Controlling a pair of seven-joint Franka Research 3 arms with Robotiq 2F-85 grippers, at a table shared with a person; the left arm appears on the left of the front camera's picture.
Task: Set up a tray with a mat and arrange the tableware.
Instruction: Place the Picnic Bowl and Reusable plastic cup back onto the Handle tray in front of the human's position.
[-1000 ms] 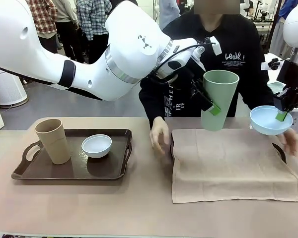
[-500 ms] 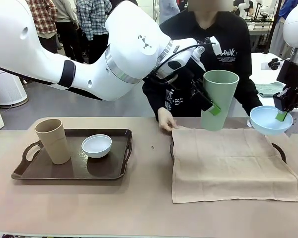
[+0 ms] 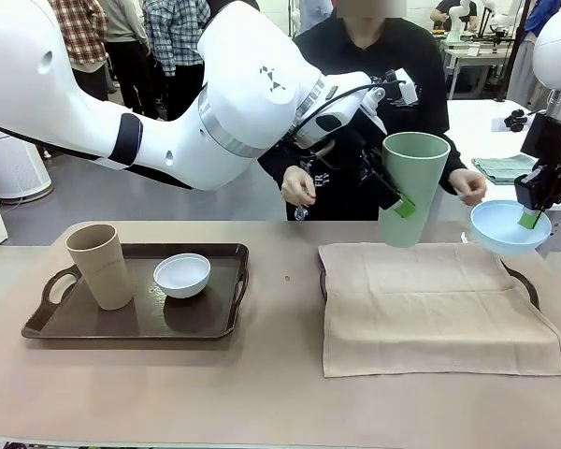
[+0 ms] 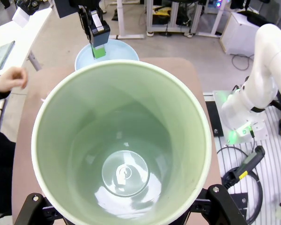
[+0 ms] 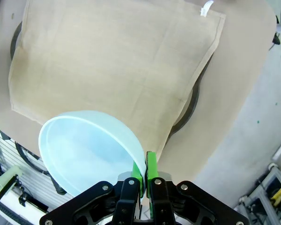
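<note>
Front view: the tall, handleless, matte pale green cup point(image 3: 412, 187) hangs upright off the surface point(image 3: 262, 393), its wall gripped well below the rim by the left fingers point(image 3: 404, 207), above the far edge of the beige woven cloth mat point(image 3: 439, 309). That mat is draped, faintly creased, over a dark tray point(image 3: 526, 283) near the surface's right edge. The smooth, round light blue bowl point(image 3: 505, 229) hangs by its rim from the clenched right fingers point(image 3: 530, 218) over the far right corner. A tan matte tapered cup point(image 3: 100, 266) and a glossy small white bowl point(image 3: 181, 275) sit on a dark brown handled tray point(image 3: 131, 323) by the left edge. The mat looks laid, but none of the four pieces is arranged on it yet.
</note>
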